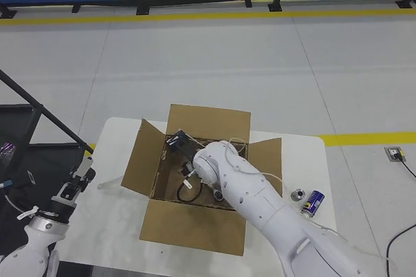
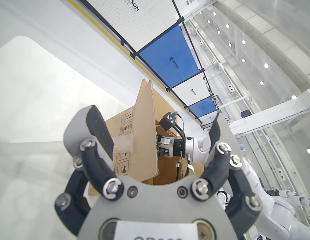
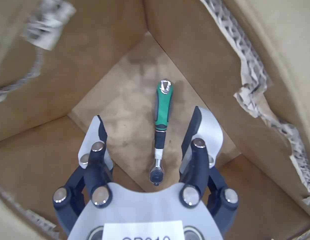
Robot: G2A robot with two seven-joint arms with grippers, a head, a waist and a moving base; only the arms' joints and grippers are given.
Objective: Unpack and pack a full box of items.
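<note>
Two arms are on my screens, so I start with the one left of the box (image 1: 194, 228). The left tool (image 1: 83, 176) hangs over the counter (image 1: 118, 221) at its edge, out to the left of the box and clear of its left flap. From its own wrist camera that left tool (image 2: 157, 131) is spread wide with nothing between its fingers (image 2: 95, 123), and it points at the outer face of that flap on the box (image 2: 142, 131). The cardboard box stands in the middle of the white counter with all four flaps folded outward. The right arm reaches down through the open top of the box from its right side, so the right tool (image 1: 187, 183) is inside the walls. On the right wrist camera the right tool (image 3: 150, 118) is released and empty, and it hovers above the floor of the box (image 3: 195, 38). A ratchet wrench (image 3: 161, 116) with a green and black handle lies flat in the middle of the box floor. It lines up with the gap between the spread fingers, but neither finger touches it. Just right of the box, on the counter, sits a small silvery round piece (image 1: 297, 195). A blue can (image 1: 313, 202) lies on its side right beside that piece, on the side away from the box.
</note>
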